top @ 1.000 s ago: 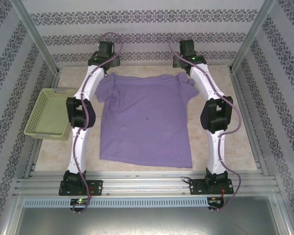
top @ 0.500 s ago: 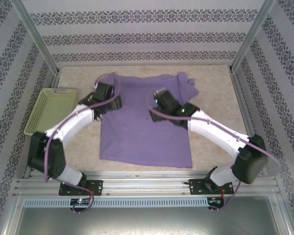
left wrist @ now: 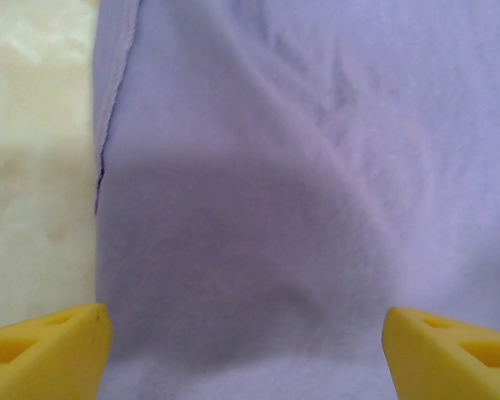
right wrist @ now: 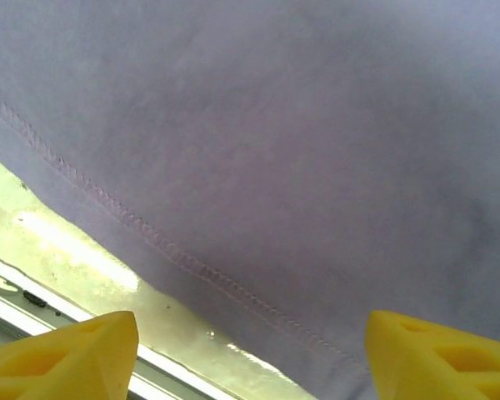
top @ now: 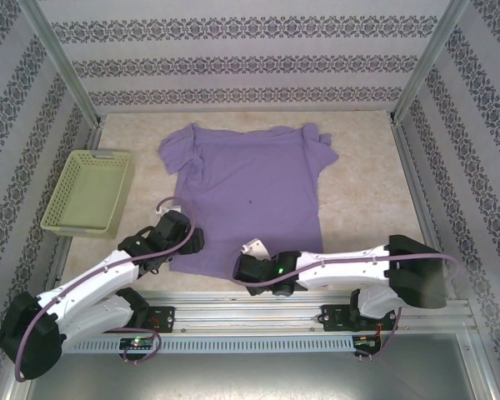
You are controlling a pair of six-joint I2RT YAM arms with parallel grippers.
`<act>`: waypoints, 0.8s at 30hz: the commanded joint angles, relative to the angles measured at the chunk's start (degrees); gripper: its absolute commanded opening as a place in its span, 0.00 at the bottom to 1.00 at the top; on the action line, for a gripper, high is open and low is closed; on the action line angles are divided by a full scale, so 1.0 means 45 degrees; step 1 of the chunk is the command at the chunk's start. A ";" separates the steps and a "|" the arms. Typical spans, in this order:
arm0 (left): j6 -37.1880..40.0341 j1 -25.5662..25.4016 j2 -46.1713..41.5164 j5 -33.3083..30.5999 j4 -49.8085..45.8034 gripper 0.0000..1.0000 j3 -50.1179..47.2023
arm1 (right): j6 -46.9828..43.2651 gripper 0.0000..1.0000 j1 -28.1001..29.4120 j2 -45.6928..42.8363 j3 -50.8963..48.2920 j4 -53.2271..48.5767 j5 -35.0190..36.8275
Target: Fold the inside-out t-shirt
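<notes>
No fold is made: the inside-out t-shirt (top: 248, 208) lies spread flat, plain face up, at the middle of the tabletop (top: 367, 192), hem toward the near edge. The left hand (left wrist: 243, 354) at the near-left hem corner and the right hand (right wrist: 250, 358) at the near hem stand wide open, gripping nothing. The arms hide parts of the hem from above; fingertip contact with the cloth cannot be judged.

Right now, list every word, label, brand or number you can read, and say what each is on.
None can be read.
The t-shirt shows a plain purple face, no lettering.
The basket bears no label.
The wall bands are ornament, not text.
</notes>
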 commanded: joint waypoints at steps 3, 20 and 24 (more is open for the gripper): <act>-0.0524 -0.0160 -0.0772 -0.0516 -0.0205 0.85 -0.0520 | 0.1368 0.65 0.0348 0.1411 0.0622 0.0272 0.0399; -0.0251 -0.0192 -0.0863 -0.0203 -0.0003 0.85 -0.0762 | 0.1148 0.25 -0.0278 0.1773 0.0663 0.0067 0.0563; -0.0054 -0.0196 -0.0857 -0.0127 -0.0074 0.85 -0.0617 | 0.1006 0.30 -0.0259 0.1485 0.0727 -0.0092 0.0611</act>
